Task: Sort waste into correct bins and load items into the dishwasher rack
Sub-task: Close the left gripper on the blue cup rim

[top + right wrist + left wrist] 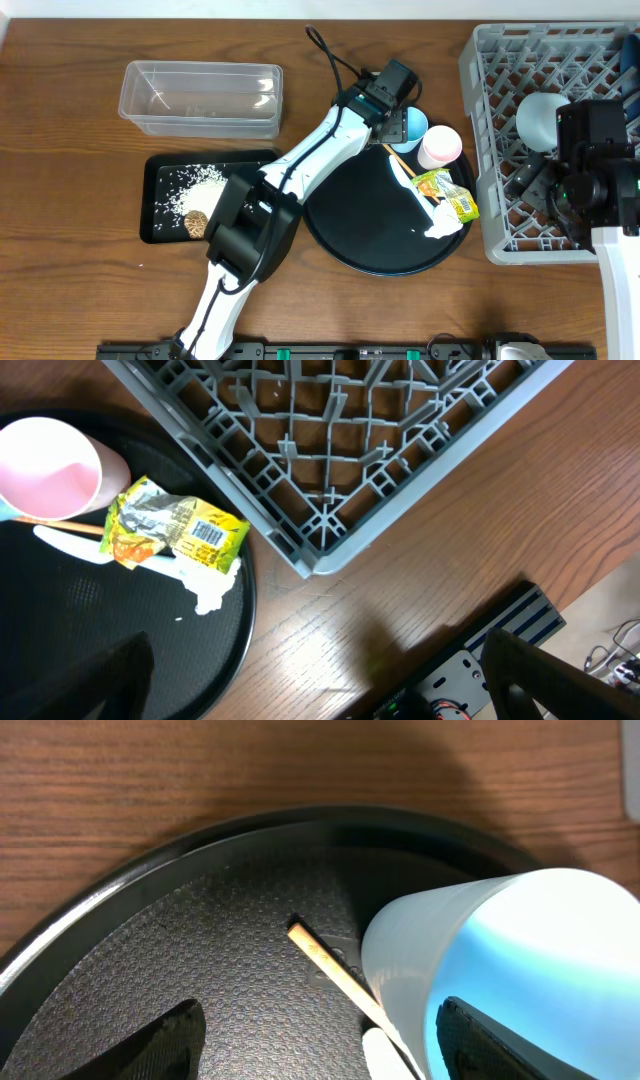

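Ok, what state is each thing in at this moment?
left tool: open, nothing clamped
right tool: open, empty
light-blue cup: on round black tray, ungripped
pink cup: empty, same tray
wrapper: crumpled, same tray
tissue: crumpled, beside wrapper
clear tub: looks empty
black rectangular tray: holds rice grains and brown lump
bowl: in dishwasher rack

Overhead looks straight down; both close wrist views share the round tray [370, 240].
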Robot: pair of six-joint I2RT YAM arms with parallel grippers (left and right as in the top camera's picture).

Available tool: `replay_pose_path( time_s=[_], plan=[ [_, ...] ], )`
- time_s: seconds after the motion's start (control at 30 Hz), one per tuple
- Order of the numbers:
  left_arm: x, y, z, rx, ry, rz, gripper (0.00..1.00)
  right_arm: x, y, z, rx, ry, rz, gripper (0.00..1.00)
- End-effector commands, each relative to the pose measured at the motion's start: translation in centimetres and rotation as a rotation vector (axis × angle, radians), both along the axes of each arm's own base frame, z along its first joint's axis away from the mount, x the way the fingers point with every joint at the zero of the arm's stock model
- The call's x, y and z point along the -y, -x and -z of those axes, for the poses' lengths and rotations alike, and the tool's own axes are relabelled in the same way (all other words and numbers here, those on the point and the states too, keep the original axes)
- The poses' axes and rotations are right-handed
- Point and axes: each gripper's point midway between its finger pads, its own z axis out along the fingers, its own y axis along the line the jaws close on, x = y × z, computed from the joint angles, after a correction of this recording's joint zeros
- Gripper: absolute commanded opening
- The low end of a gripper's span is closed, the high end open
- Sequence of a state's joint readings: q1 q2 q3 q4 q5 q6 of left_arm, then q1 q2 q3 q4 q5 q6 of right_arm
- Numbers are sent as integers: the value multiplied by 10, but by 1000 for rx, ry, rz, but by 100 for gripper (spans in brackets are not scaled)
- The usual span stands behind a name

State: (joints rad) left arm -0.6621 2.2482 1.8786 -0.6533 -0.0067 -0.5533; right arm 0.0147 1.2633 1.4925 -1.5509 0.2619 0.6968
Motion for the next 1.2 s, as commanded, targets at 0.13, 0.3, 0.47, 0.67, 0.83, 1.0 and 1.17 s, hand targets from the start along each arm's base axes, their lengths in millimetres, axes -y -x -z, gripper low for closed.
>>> replay_pose_path(
  time_s=[0.13, 0.3, 0.47, 0.67, 0.83, 1.0, 1.17],
  plan=[
    [-3, 4, 14, -24, -22, -3, 72, 4, 1, -1, 5, 7, 23, 99],
    [-2, 2, 13, -16, -17, -3, 48, 4, 1, -1, 5, 7, 23, 99],
    [-1, 1, 13, -13, -15, -3, 36, 4, 1, -1, 5, 7, 23, 99],
    [0, -1, 11, -5, -9, -3, 13, 4, 1, -1, 5, 7, 23, 99],
    [1, -2, 11, 1, -3, -3, 6, 4, 1, -1, 5, 7, 23, 99],
    [0, -4, 5, 10, 3, -7, 6, 4, 1, -1, 5, 7, 23, 99],
    [-5, -8, -21, 43, 28, -19, 6, 4, 1, -1, 5, 7, 23, 99]
  ],
)
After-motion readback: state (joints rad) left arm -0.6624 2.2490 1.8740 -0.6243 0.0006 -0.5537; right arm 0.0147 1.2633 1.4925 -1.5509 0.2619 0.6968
